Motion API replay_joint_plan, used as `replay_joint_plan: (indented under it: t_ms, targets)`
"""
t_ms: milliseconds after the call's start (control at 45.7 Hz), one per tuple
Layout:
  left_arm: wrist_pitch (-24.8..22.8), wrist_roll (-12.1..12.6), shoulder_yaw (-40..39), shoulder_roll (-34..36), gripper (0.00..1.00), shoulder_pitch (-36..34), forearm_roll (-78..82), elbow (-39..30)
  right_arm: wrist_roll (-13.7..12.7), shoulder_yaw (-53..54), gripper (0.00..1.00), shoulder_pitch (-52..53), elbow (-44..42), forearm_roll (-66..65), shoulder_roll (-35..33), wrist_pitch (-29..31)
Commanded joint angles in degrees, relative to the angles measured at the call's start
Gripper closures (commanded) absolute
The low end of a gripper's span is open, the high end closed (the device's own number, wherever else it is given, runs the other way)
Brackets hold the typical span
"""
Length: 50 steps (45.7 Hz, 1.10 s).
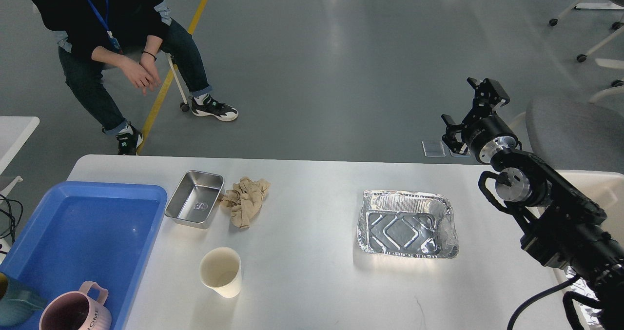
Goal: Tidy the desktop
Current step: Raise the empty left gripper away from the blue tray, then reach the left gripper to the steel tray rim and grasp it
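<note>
Head view shows the right gripper point(472, 113) raised past the far right corner of the large white rectangular desktop point(312, 281), its two black fingers point(487, 90) spread apart with nothing between them. The desktop lies below and to the left of those fingers, filling the lower part of the view. Nearest them on it, down and to the left, sits a crinkled silver foil tray point(407, 223), empty. Much farther left of the fingers stands a cream paper cup point(221, 272), upright and open-topped. Beyond it, a crumpled beige cloth point(244, 202) lies touching, or all but touching, a shiny rectangular steel pan point(194, 199); the contact is hard to judge from this angle. At the far left end, well apart from the fingers, a blue plastic tray point(146, 208) holds a pink mug point(75, 310) and a teal vessel point(17, 303), only partly seen. The left gripper is out of sight.
</note>
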Motion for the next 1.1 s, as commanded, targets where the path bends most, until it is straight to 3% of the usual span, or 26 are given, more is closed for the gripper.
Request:
replay_joint_plan:
  t_ms: [0,110,241,307,810,1073]
  targets:
    - [0.67,0.9,-0.31,-0.83,0.03,-0.3,1.36,0.18,0.02,0.0,0.0,0.0,0.03,0.0,-0.36,0.0]
    - [2.42,6.07,-0.58,-4.78,0.03,-3.19,4.78,0.44,0.02,0.0,0.0,-0.08,0.11,0.0,-0.28,0.0]
    - [9.36,17.23,-0.23,-12.6,0.03,-6.54,9.09,1.23,-0.07,0.0,0.0,-0.08,0.12,0.0,-0.19,-0.09]
    - [11.21,20.49,-0.49,-15.76,0.03,-7.51,10.67,1.93,-0.07,0.0,0.0,-0.08,0.64,0.0,-0.36,-0.09]
    - [11.04,21.64,0.56,-41.95,0.03,-10.85,15.95,20.74,0.02,0.09,0.0,-2.1,1.7,0.0,-1.33,-0.09]
    - [11.48,22.35,0.56,-50.13,0.03,-12.43,18.67,25.4,0.02,0.09,0.0,-2.46,2.14,0.0,-1.42,-0.09]
